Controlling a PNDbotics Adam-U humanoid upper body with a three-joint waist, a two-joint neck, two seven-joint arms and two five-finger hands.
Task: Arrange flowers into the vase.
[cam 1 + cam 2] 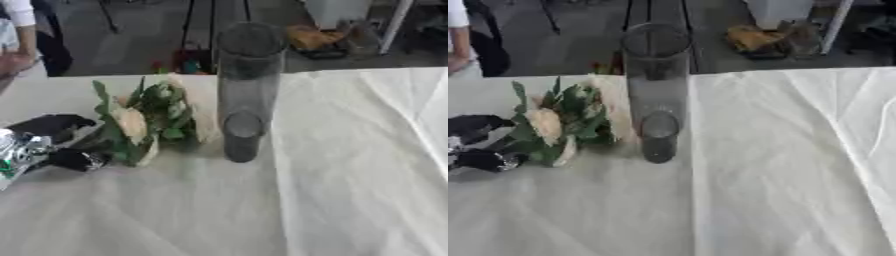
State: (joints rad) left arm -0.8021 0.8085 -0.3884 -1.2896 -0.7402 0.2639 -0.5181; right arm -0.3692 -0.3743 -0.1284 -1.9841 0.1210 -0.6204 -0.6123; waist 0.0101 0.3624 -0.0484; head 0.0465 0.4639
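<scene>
A tall clear glass vase stands upright near the middle of the white-clothed table. Just left of it lies a bunch of flowers, cream blooms with green leaves, heads pointing toward the vase. My left hand comes in from the left edge, black fingers spread on either side of the lower stems of the bunch. The stems themselves are mostly hidden by the hand. My right hand shows in neither view.
The table's far edge runs behind the vase, with dark floor, chair legs and an orange-brown object beyond. A person stands at the far left, not touching anything. Bare cloth spreads to the right and front.
</scene>
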